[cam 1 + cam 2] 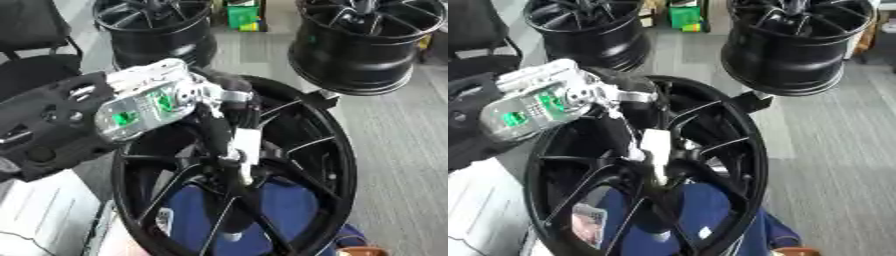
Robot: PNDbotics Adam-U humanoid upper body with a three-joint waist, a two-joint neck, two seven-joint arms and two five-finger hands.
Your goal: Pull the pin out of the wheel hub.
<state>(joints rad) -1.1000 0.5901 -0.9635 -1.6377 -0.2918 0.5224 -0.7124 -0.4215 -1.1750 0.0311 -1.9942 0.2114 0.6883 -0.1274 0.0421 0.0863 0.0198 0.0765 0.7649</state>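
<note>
The wheel hub point(324, 165) is the landmark here: a large black spoked rim lying flat in the near middle of the view, its open face turned up so the centre can be reached from above. Through its lower spokes shows something blue point(280, 205), which seems to lie behind or under it.

Beyond the hub, two more black rims point(798, 55) stand on the grey floor point(833, 150), well apart from the work and probably just parked stock.

From the hub's left the robot's left arm, with its silver wrist housing point(144, 102), crosses the rim's upper left edge, which lets the hand drop in over the spokes rather than thread between them.

The left hand point(229, 107) hangs over the hub's centre, dark fingers pointing down and curled around a pale, narrow piece point(656, 145) that I take to be the pin. It sits at the hub's centre, apparently seated there, so the pull is likely only starting.

The right hand shows in neither view.
</note>
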